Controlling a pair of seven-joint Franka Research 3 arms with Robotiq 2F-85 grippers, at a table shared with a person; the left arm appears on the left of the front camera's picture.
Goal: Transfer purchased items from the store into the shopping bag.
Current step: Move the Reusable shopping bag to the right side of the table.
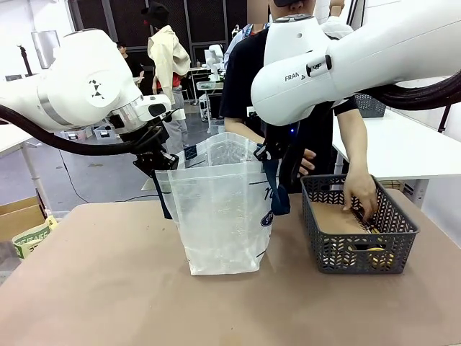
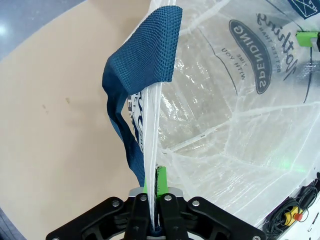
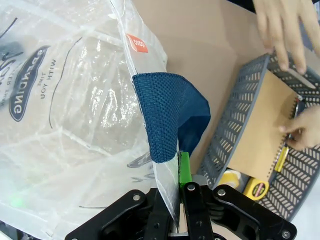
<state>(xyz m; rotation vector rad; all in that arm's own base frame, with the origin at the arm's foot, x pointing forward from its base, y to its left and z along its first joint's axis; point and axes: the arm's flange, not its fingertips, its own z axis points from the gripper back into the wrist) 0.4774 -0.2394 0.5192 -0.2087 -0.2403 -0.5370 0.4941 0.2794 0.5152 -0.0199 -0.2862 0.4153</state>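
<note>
The frosted shopping bag [image 1: 223, 216] stands upright at the table's middle, its mouth held wide. My left gripper [image 1: 160, 164] is shut on the bag's left rim beside a navy strap [image 2: 142, 60]; the left wrist view shows the green pads [image 2: 161, 181] pinching the plastic. On the opposite rim, my right gripper [image 1: 272, 153] is shut by the other strap [image 3: 167, 115]. To the right sits the store, a dark grey basket [image 1: 364, 254]. A pale yellow item [image 3: 231, 178] and a yellow-black one [image 3: 257, 188] lie in the basket beside a brown cardboard sheet [image 3: 260, 130]. The person's hands [image 1: 360, 193] reach into it.
The person stands at the far side, behind the bag and basket. A cardboard box [image 1: 29, 234] sits off the table's left edge. Bare tan tabletop [image 1: 94, 288] stretches in front of and left of the bag.
</note>
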